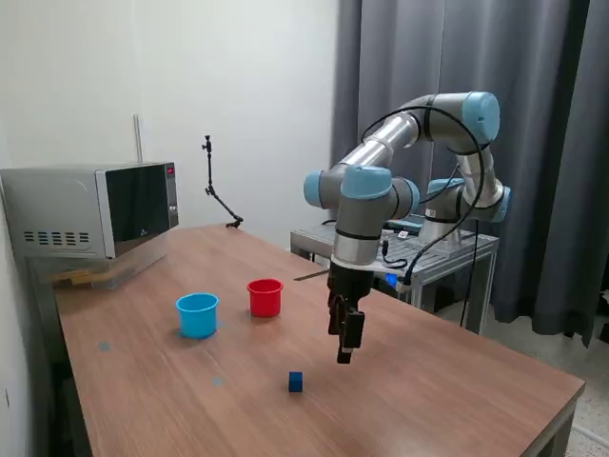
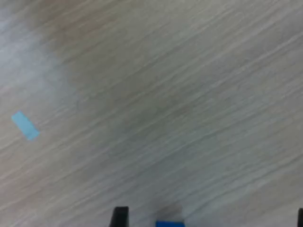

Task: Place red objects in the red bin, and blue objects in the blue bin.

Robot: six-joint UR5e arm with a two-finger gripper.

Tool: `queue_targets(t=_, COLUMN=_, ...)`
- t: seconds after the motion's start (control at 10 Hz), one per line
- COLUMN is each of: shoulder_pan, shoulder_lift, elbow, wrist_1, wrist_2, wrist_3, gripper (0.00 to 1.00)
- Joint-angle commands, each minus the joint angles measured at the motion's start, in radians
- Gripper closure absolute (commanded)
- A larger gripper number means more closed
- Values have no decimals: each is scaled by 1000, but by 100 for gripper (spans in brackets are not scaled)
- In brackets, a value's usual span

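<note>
Claw state: claw hangs above the counter, fingers pointing down, nothing between them. Its two fingertips sit at opposite sides of the wrist view's edge, well apart, so the jaws stand spread.
Claw position: over bare counter, offset from the blue cube, toward the exterior view's right of it. Not touching it.
Blue cube location: resting flat on the counter, alone, nearer the counter's front edge than the cups. In the wrist view only a sliver of it shows at the frame edge, near one fingertip rather than midway between the two.
Blue cup location: blue cup stands upright, mouth up, toward the microwave end of the counter.
Red cup location: red cup stands upright just beside the blue cup, apart from it.
Other cubes: none visible on the counter; cup contents cannot be seen.
Risk 1: descent from the present offset would likely land the fingertips on bare counter beside the cube. Cause: cube off to the side of the claw.
Risk 2: a corner-to-corner pinch could let the cube twist or slip out. Cause: jaw line not squared to the cube's faces.
Risk 3: release off the cup mouth, or into the red cup. Cause: cups stand close together.
Cube orientation: sits level; equal sides, so no long axis. Its faces look turned slightly against the counter's front edge; exact angle cannot be told.
</note>
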Motion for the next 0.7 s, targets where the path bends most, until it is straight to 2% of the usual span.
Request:
queue_targets(t=0.0, shoulder_pan=1, shoulder_lift=28, elbow=-15, wrist_1=-5, wrist_2=1, wrist_3=-1, gripper=0)
queue_targets(t=0.4, shoulder_pan=-13, shoulder_lift=47, elbow=-15, wrist_1=-6, wrist_2=2, wrist_3=-1, gripper=0)
queue_targets(t=0.6, shoulder_pan=-22, shoulder_lift=74, elbow=-42, wrist_1=-6, wrist_2=2, wrist_3=-4, gripper=0)
